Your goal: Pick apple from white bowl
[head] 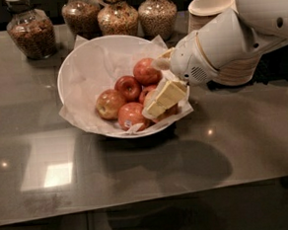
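Observation:
The white bowl (81,67), lined with crinkled white paper, stands on the dark table and holds several apples. The apple (109,103), reddish, lies at the right of the pile, partly hidden by my gripper. A red apple with a small sticker (131,116) lies in front, a small dark-red apple (128,86) in the middle and another red apple (146,71) behind. My gripper (162,101) is low inside the bowl's right side, over the apple, its fingers partly covering it. Another apple lies at the left of the pile.
Several glass jars of grains (29,31) (118,15) stand along the back. A stack of small off-white paper bowls (212,1) stands at the back right behind my arm. The table's front edge (140,201) runs across the bottom.

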Robot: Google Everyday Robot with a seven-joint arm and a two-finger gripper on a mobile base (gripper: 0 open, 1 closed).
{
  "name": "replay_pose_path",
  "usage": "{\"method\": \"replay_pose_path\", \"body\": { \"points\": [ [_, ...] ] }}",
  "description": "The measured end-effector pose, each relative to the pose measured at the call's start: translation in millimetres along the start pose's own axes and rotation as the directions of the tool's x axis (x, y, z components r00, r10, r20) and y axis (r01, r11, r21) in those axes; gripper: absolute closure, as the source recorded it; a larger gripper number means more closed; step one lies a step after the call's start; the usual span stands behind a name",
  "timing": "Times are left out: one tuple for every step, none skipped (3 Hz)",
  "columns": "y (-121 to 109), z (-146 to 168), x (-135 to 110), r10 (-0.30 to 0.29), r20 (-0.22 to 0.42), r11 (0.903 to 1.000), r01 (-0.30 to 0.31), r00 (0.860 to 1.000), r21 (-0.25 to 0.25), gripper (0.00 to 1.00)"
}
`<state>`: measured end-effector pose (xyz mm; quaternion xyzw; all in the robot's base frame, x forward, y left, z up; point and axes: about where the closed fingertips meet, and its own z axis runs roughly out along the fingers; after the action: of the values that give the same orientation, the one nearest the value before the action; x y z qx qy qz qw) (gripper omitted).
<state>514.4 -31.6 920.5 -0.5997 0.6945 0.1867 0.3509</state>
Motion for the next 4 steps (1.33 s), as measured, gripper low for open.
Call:
{"method": "replay_pose_path", "body": {
  "points": [
    [12, -2, 10, 0.028, 0.015, 0.9996, -0.028, 1.000, 0.000, 0.25],
    [26, -4, 15, 0.056, 0.038, 0.9984, -0.056, 0.998, -0.003, 0.26],
    [36, -2, 17, 0.076, 0.060, 0.9971, -0.075, 0.995, -0.011, 0.26],
    [39, 4, 13, 0.082, 0.078, 0.9965, -0.080, 0.994, -0.026, 0.27]
  ]
}}
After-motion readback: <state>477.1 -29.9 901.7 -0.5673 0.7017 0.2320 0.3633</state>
